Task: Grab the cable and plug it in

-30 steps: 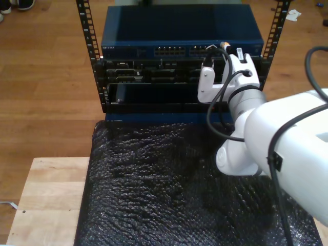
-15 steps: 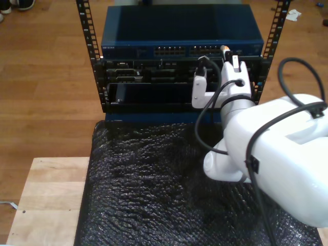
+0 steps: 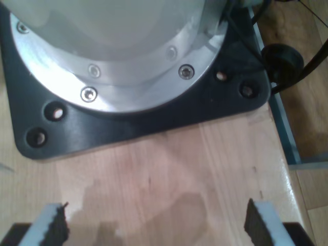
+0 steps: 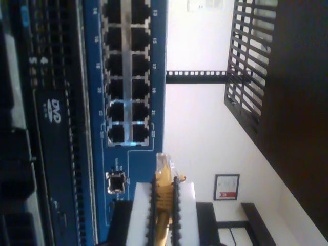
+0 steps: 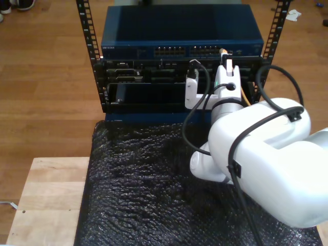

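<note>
My second gripper [image 4: 163,205] pinches the cable [image 4: 164,179] between its white pads, clear plug tip poking out just short of the blue switch [image 4: 130,77] face, near the last port pair and a small square port. Open air beside the switch edge on the plug's side. In the exterior view the second arm reaches from the exterior view's right over the black mat [image 5: 143,189] to the rack [image 5: 87,41] front, gripper [image 5: 224,57] at the switch [image 5: 179,31]. My first gripper [image 3: 154,225] is spread wide over the bare wooden counter [image 3: 169,169], just beside a black base plate [image 3: 128,125].
</note>
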Controlling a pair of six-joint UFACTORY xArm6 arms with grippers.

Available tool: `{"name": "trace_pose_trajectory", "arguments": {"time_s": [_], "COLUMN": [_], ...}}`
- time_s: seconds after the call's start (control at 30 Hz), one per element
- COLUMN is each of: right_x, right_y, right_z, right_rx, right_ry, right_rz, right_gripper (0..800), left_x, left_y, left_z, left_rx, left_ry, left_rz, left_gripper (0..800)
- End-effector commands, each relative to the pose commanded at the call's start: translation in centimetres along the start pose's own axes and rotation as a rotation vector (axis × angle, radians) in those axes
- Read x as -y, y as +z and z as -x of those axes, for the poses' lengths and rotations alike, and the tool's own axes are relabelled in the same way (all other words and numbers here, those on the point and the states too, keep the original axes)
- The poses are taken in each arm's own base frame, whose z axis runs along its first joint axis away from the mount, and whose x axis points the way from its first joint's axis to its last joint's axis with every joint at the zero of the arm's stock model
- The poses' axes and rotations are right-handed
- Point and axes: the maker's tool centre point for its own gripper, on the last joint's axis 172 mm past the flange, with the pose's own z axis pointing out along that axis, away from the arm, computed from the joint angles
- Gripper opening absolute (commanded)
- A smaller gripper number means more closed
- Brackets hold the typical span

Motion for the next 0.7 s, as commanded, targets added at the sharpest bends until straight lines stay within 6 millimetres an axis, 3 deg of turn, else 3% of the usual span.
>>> {"name": "trace_pose_trajectory", "arguments": {"time_s": [0.2, 0.7], "right_x": [-0.2, 1.1], "right_y": [0.8, 0.5], "right_z": [0.5, -0.3], "right_rx": [0.033, 0.035], "right_ry": [0.024, 0.022], "right_rz": [0.013, -0.004], "right_gripper": [0, 0], "left_x": [0.0, 0.0], "left_y": [0.0, 0.0], "left_z": [0.0, 0.0], "left_rx": [0.002, 0.002], "left_ry": [0.000, 0.000], "left_rz": [0.000, 0.000], "left_gripper": [800, 800]}}
